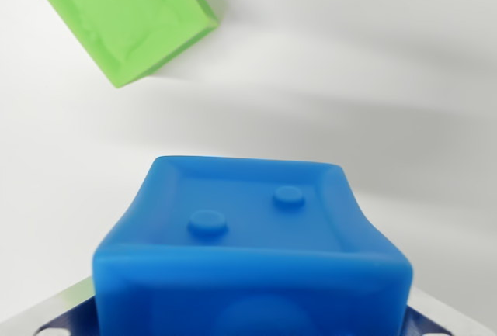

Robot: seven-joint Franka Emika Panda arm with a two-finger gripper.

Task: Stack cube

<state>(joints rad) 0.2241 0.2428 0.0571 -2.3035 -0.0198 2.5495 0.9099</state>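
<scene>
Filling the lower middle of the wrist view, a blue cube, glossy and soft-edged, its upper face slightly dished inside a raised rim and carrying two small round studs, one toward the wrist view's left and nearer the camera, the other toward the right and farther off; near face cut off by the bottom edge of the picture, with a faint rounded swelling just showing in it. Flanking it at the two bottom corners, pale metal parts of the gripper with dark blue pads and small white dots, pressed close against the cube's lower sides, so seemingly clamped on it, though actual contact hidden behind the cube's bulk. Beyond, up in the wrist view's top left corner, a green cube, turned at an angle to the blue one, partly cropped by the top edge, its visible face faintly creased and rimmed like the blue one's; well apart from the blue cube, with bare surface between. Underneath and all around, a plain white tabletop, crossed by soft grey diagonal shadows
</scene>
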